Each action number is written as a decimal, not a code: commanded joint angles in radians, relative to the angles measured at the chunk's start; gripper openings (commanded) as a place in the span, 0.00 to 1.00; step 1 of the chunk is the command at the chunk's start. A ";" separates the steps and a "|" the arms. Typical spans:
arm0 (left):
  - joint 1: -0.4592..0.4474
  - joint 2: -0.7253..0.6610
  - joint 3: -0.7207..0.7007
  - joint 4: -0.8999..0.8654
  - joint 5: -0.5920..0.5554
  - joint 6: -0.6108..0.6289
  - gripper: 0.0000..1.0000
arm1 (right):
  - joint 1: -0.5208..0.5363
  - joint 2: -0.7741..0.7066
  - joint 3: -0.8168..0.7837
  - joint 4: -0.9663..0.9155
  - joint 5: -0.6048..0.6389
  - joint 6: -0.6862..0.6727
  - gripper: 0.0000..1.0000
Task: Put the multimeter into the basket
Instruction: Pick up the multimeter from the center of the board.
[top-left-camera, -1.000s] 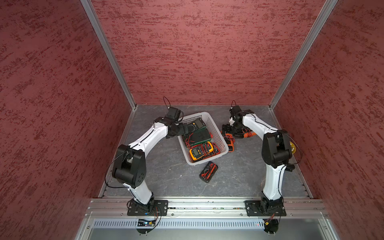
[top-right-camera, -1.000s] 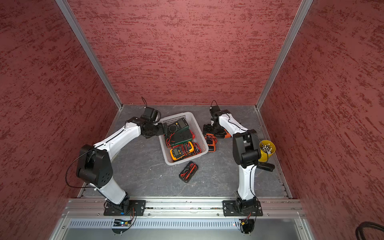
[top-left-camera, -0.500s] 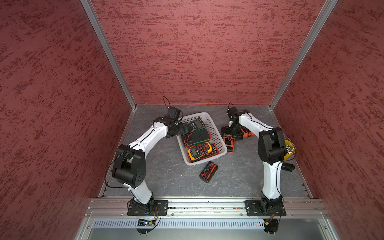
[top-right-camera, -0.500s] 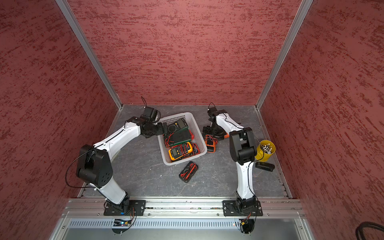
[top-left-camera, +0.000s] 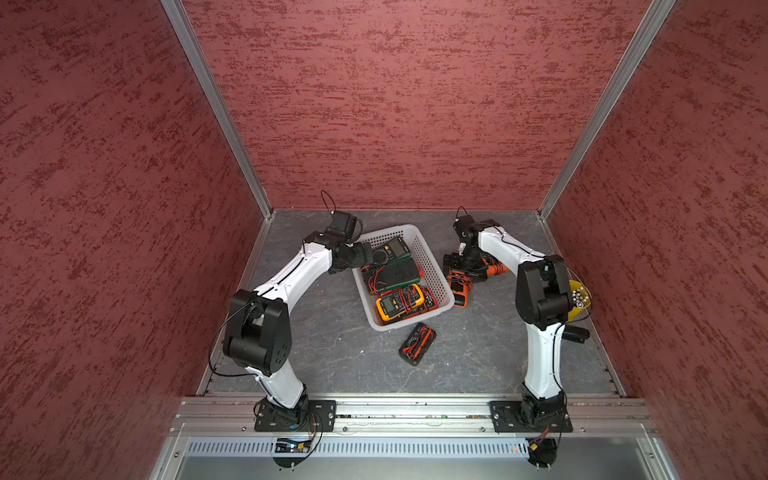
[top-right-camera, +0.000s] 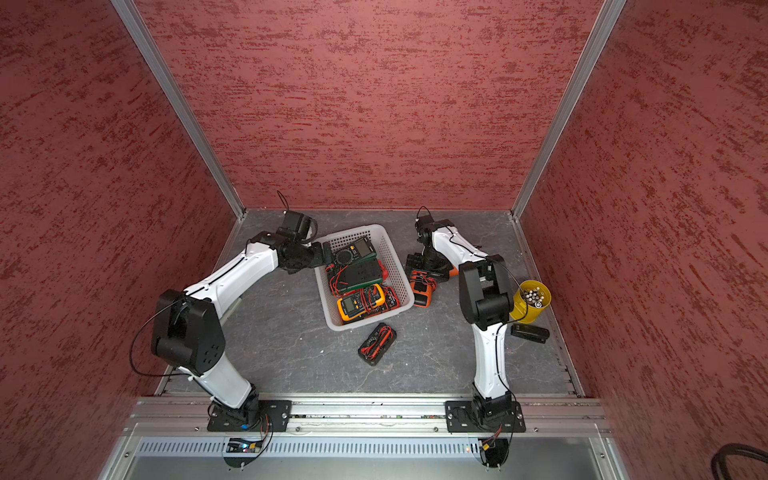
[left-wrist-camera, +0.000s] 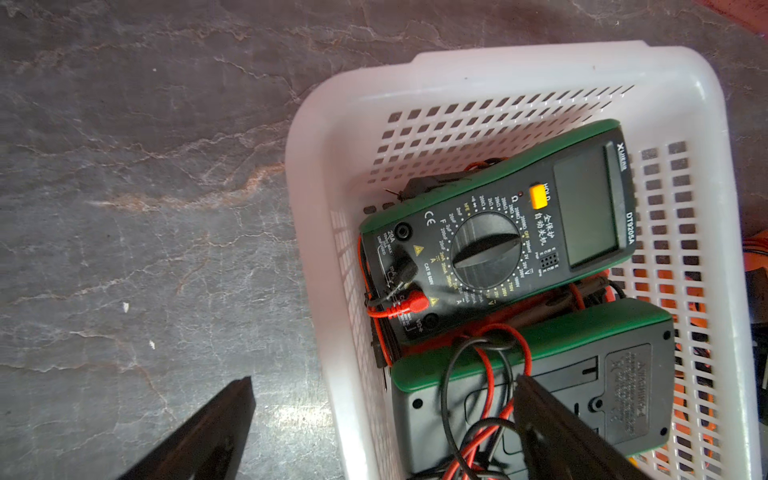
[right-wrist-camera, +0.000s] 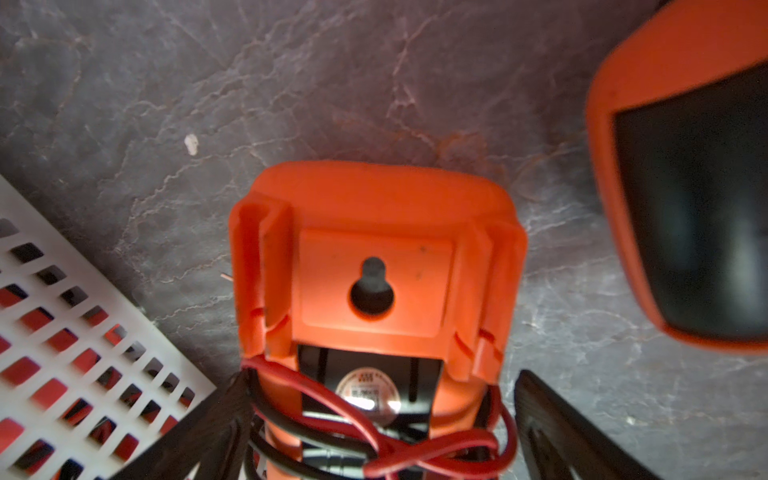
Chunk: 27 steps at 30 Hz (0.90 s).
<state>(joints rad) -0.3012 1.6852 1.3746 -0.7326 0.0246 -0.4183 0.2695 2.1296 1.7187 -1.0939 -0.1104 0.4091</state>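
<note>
Nearby, basket (right-wrist-camera: 37, 226) and second orange meter (right-wrist-camera: 685, 208) flank the multimeter (right-wrist-camera: 374, 249).

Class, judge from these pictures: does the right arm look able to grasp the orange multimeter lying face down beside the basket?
Probably yes. The right gripper is open, one finger either side of the orange multimeter; the basket stands clear to one side. The meter's wound leads might catch a finger.
</note>
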 joint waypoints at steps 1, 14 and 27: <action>0.008 0.016 0.031 -0.003 0.003 0.022 1.00 | 0.004 0.058 0.015 -0.030 0.009 0.028 0.99; 0.011 0.019 0.038 0.005 0.006 0.016 1.00 | 0.006 0.179 0.155 -0.094 0.008 0.092 0.96; 0.028 -0.008 0.058 0.016 0.059 -0.004 1.00 | 0.006 -0.001 0.145 -0.033 0.099 0.091 0.47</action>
<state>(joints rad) -0.2832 1.6958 1.4086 -0.7319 0.0521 -0.4141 0.2760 2.2372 1.8561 -1.1492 -0.0723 0.4900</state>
